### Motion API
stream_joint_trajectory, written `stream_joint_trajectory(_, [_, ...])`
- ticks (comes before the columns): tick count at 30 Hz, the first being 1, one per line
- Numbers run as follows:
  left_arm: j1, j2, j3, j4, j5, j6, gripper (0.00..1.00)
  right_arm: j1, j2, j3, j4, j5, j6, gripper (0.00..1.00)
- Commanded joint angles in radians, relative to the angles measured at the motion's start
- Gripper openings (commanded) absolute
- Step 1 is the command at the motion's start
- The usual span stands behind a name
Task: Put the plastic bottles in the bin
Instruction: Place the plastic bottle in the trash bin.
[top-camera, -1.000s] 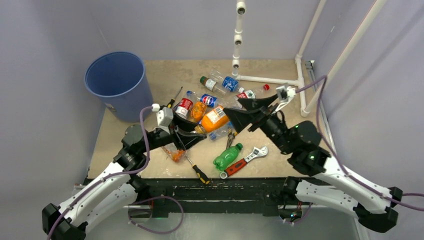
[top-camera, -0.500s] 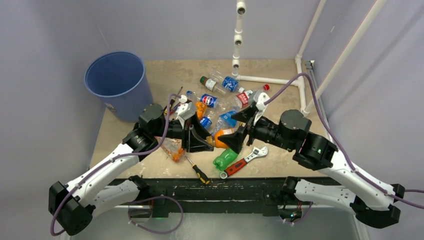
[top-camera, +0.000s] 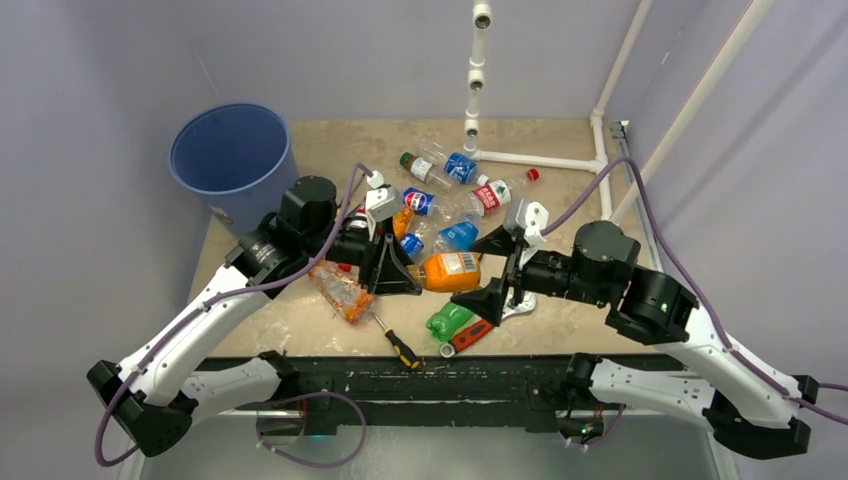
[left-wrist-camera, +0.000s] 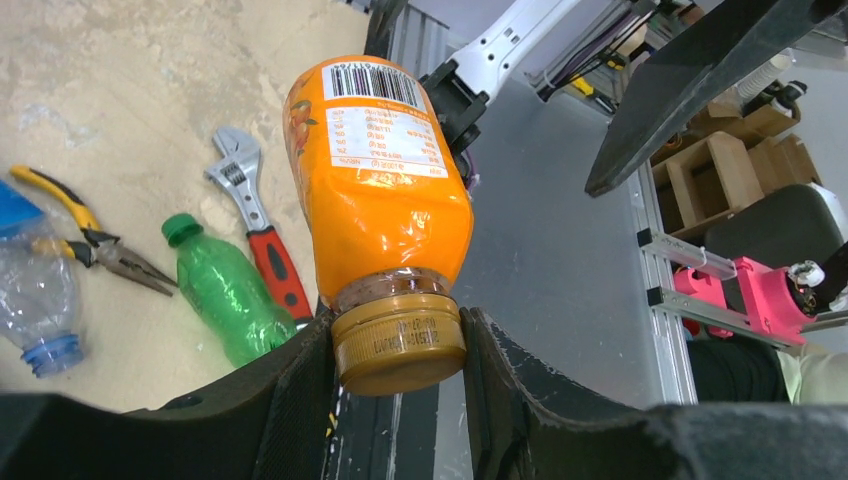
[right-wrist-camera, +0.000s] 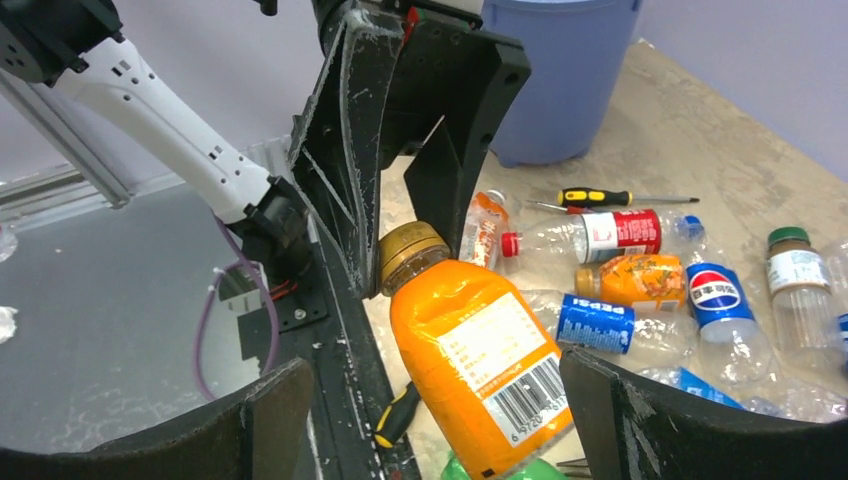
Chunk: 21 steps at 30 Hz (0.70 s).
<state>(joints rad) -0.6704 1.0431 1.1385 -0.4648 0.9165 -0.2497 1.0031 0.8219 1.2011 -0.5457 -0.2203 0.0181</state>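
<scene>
**Left wrist view: orange bottle clamped at the cap, base pointing away from the bin**

My left gripper is closed on the brown cap of the orange bottle. One pad presses each side of the cap, and the body stands out straight ahead of the jaws, barcode end farthest away. From above, the bottle's long axis runs roughly along the near edge of the counter. The cap is toward the left side and the base toward the right. The bottle appears to hang clear of the surface, over the near middle.

My right gripper has its jaws wide apart and holds nothing. The base of the bottle lies at their mouth, with a gap on the left side only in the right wrist view. I cannot tell whether either finger touches it.

The bin stands at the far left corner, behind my left jaws and opposite to where the bottle points. The left arm is both the holder and the nearer arm. I judge that the coming move is a handover, with my right gripper closing on the base and my left then letting go.

The other bottles lie mid-counter toward the far edge. The green bottle lies near the front edge beside the wrench and pliers.
</scene>
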Motion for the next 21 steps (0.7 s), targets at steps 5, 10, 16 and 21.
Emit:
stream_joint_trajectory(5, [-0.044,0.008,0.041,-0.151,-0.101,0.079,0.0,0.047,-0.047,-0.06,0.019,0.071,-0.092,0.99])
stream_joint_trajectory(10, [-0.055,0.012,0.053,-0.13,-0.083,0.069,0.0,0.048,0.026,-0.087,0.064,0.091,-0.097,0.98])
stream_joint_trajectory(16, [-0.061,0.008,0.063,-0.122,-0.072,0.072,0.0,0.048,0.072,-0.084,0.08,0.089,-0.107,0.96])
stream_joint_trajectory(21, [-0.066,0.001,0.058,-0.117,-0.073,0.073,0.0,0.052,0.091,-0.1,0.084,0.05,-0.107,0.96])
